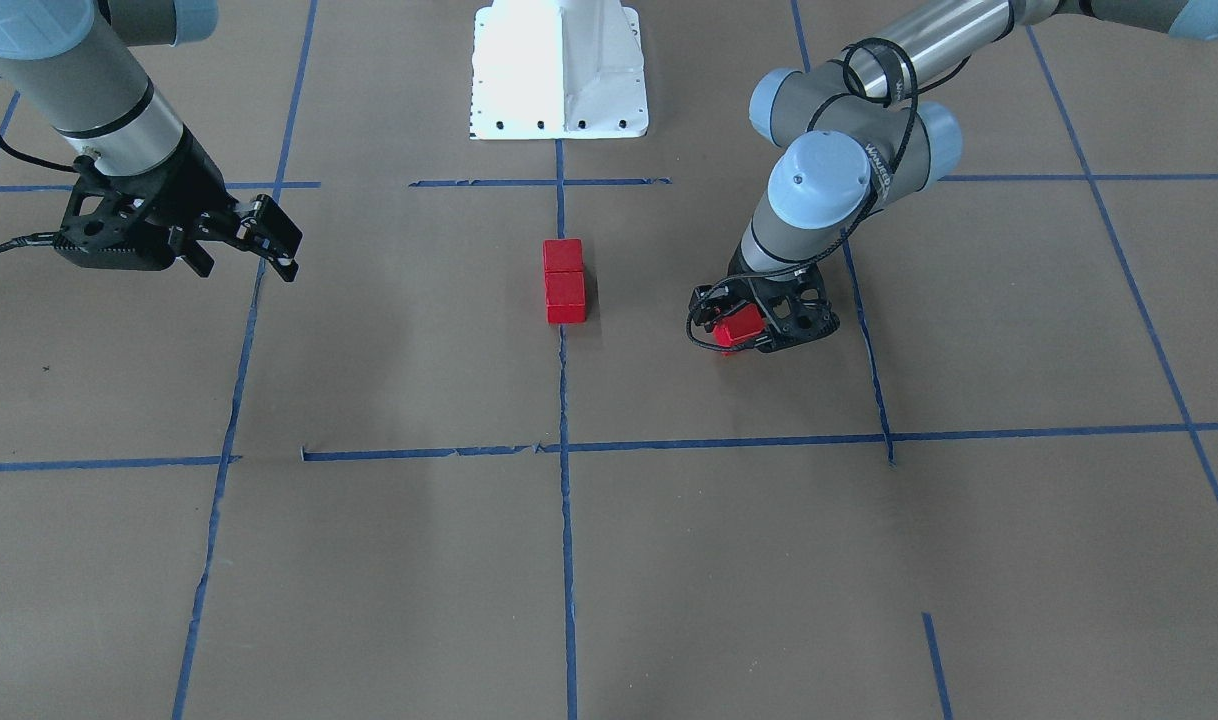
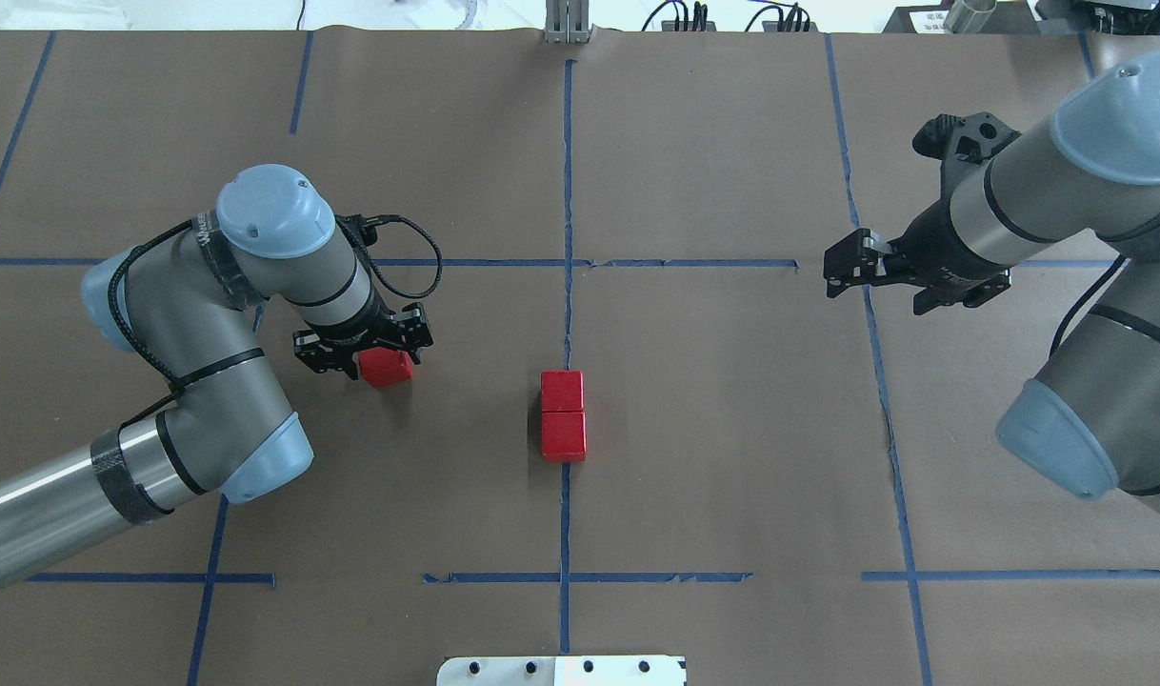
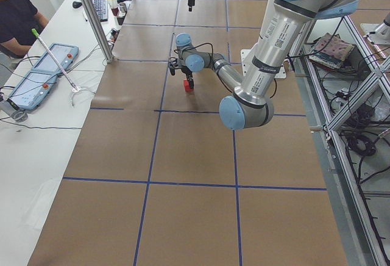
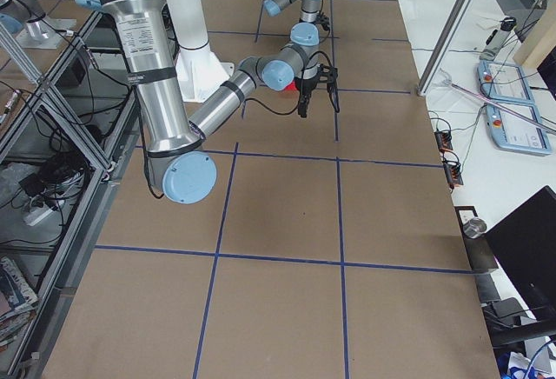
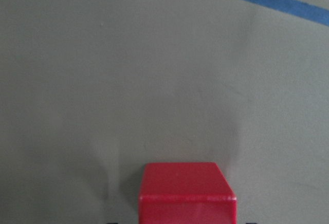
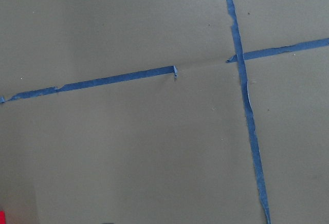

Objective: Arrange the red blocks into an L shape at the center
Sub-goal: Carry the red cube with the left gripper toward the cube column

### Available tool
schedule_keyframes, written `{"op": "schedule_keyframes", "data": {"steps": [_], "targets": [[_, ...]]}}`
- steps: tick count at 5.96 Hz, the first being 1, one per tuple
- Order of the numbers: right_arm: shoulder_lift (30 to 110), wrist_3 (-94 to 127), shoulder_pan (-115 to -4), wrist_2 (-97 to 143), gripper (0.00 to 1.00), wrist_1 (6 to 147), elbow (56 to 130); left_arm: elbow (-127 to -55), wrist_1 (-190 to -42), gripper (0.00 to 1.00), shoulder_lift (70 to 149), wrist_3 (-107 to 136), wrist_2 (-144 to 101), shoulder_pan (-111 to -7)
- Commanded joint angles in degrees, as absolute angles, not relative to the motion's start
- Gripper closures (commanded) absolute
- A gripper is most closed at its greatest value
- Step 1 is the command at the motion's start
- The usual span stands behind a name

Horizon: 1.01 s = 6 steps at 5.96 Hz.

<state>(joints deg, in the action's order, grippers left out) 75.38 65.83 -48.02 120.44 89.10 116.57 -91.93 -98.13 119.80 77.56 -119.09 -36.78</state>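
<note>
Between the closing jaws of left end effector [image 2: 387, 360] — one red block [image 2: 386, 370]; two others [image 2: 563, 419] touching, on center [image 2: 713, 419] tape line [image 2: 568, 324]; right end effector [image 2: 830, 272] spread wide, unladen.

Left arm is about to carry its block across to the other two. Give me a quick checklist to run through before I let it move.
1. Grip: the left gripper is still closing its jaws on the third red block. Not yet ok.
2. Target: the two placed red blocks touch in a straight line on the middle tape line of the centre cell. Ok.
3. Path: only bare paper lies between the third block and the pair. Ok.
4. Other arm: the right gripper is open, near the cell's far corner and away from the pair. Ok.
5. Third block lifted clear of the paper: not yet.
6. L shape formed: not ok, the short leg is missing.
</note>
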Motion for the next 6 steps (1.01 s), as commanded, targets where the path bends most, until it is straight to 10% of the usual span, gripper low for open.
{"op": "schedule_keyframes", "data": {"steps": [1,3,5,6], "targets": [[75.32,65.83,-47.99,120.41,0.00,89.03,116.63,-91.93,-98.26,0.19,119.79,77.43,-117.60,-36.83],[75.41,65.83,-47.99,120.41,0.00,89.03,116.63,-91.93,-98.17,0.34,119.79,77.43,-116.72,-36.83],[75.58,65.83,-48.08,120.15,0.00,88.95,116.98,-92.80,-98.00,1.00,120.14,78.13,-115.06,-37.44],[75.93,65.74,-47.99,119.97,0.00,88.95,116.98,-95.77,-93.73,1.00,121.71,82.14,-114.96,-39.09]]}}
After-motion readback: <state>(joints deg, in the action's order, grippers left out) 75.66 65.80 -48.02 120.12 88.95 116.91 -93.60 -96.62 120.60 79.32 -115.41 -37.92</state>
